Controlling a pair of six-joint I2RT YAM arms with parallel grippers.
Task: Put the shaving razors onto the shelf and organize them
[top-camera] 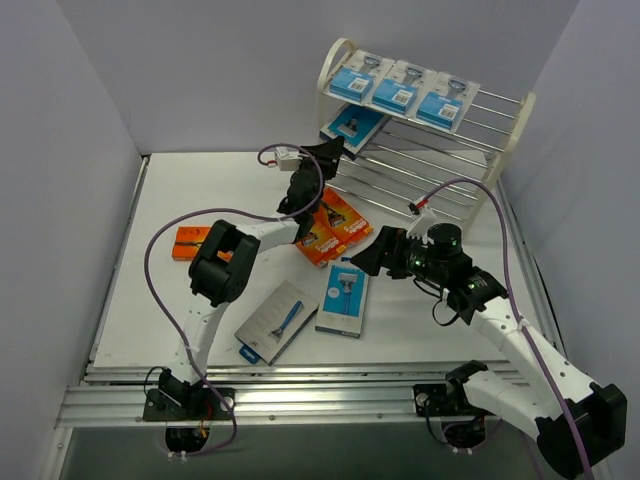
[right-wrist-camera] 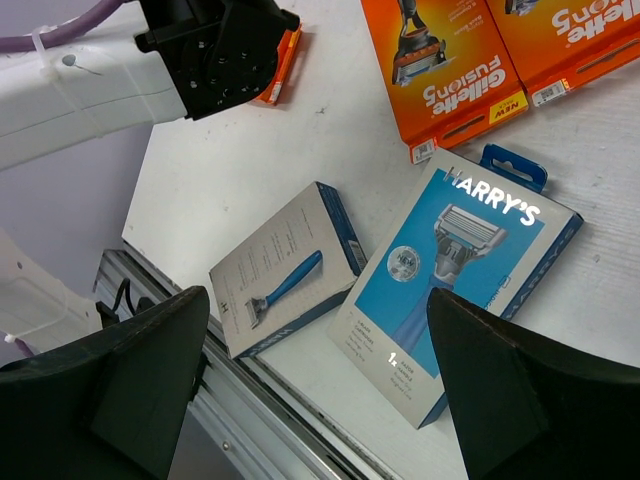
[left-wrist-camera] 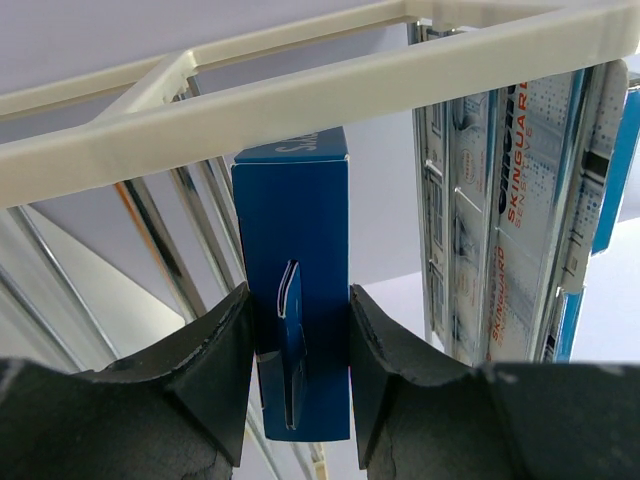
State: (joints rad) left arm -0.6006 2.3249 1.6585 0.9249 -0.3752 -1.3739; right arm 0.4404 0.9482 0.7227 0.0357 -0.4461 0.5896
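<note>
Right gripper (top-camera: 366, 256): spread wide, empty. It is your nearer arm to the Harry's pack (top-camera: 342, 299), flat on the table at its 7 o'clock, long axis 12-to-6.
Left gripper (left-wrist-camera: 298, 300): clamped on the blue pack (left-wrist-camera: 292, 215) — edge-on, reaching into the shelf (left-wrist-camera: 300, 95) at 1 o'clock.

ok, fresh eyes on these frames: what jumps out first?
The cream shelf stands at the back, right of centre, with three blue packs lined up on its top tier. The left tool is shut on a blue box at the shelf's left end, under the top rail. The right tool hangs open over a Harry's box on the table, with orange boxes nearby.
</note>
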